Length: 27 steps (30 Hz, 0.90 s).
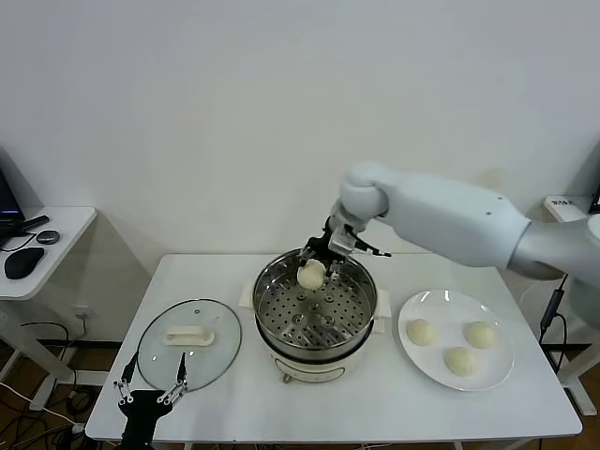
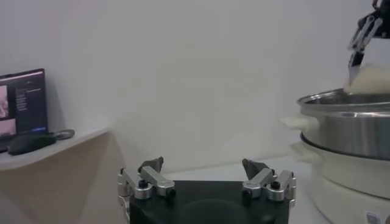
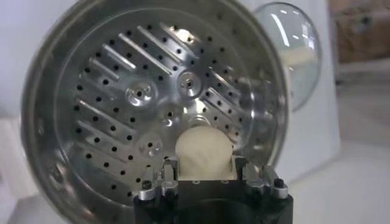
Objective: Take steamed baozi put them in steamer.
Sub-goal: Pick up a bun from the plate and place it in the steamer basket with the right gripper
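**Bun held over the steamer's far rim**

The right hand (image 1: 313, 264) hangs above the steamer (image 1: 315, 361), near its far rim, with its fingers closed on 1 steamed baozi (image 1: 311, 274). The right wrist view looks straight down past that bun (image 3: 203, 151) onto the perforated tray (image 3: 146, 115), and the bun sits between the 2 finger mounts, clear of the metal below. Nothing lies on the tray.

3 more buns rest on the white plate (image 1: 418, 305) on the counter (image 1: 375, 398), to the right of the steamer — 1 at the plate's left (image 1: 419, 331), 1 toward its far right (image 1: 480, 334), 1 nearest the counter's front edge (image 1: 460, 360). They lie apart from one another.

The glass lid (image 1: 188, 354) with its white handle (image 1: 189, 334) lies flat on the counter, left of the steamer.

The left hand (image 1: 150, 392) is held well above the counter's front-left edge, just in front of the lid — fingers spread wide and holding nothing.
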{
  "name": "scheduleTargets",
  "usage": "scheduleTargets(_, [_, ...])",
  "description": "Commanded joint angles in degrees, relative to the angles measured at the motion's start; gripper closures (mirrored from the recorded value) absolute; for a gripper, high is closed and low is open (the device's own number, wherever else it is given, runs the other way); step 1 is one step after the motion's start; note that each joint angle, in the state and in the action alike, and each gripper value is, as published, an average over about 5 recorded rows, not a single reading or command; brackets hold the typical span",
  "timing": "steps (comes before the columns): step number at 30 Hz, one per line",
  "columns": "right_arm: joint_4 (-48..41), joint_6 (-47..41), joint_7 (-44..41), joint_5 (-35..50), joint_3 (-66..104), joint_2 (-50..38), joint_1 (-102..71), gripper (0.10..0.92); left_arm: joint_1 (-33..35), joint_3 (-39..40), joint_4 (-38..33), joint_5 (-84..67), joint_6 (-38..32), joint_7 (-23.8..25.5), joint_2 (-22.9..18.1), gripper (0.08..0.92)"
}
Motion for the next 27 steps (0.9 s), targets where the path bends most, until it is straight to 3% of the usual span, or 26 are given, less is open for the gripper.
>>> scheduleTargets(1, [-3.4,6.6,1.1,-8.8,-1.7,3.9,-1.0,0.474,-0.1,-0.4,0.1,0.0,0.0,0.0,-0.1,0.177])
scheduleTargets(11, [-8.7,9.3,2.5,-16.5,2.1,4.4,-4.0,0.472,0.1,-0.6,0.2,0.0,-0.2,-0.1,-0.1,0.177])
scheduleTargets(18, [-10.8,9.5,3.7,-16.7,3.6,4.6,-5.2,0.45,0.4,-0.7,-0.3,0.1,-0.3,-0.2,-0.1,0.177])
scheduleTargets(21, [-10.9,9.5,4.3,-16.6,4.1,4.7,-5.8,0.415,0.5,-0.7,-0.4,0.1,-0.4,-0.3,-0.1,0.177])
scheduleTargets(27, [-10.2,9.5,5.3,-15.5,5.1,4.4,-5.7,0.26,0.9,-0.7,-0.9,0.4,-0.5,-0.4,-0.4,0.177])
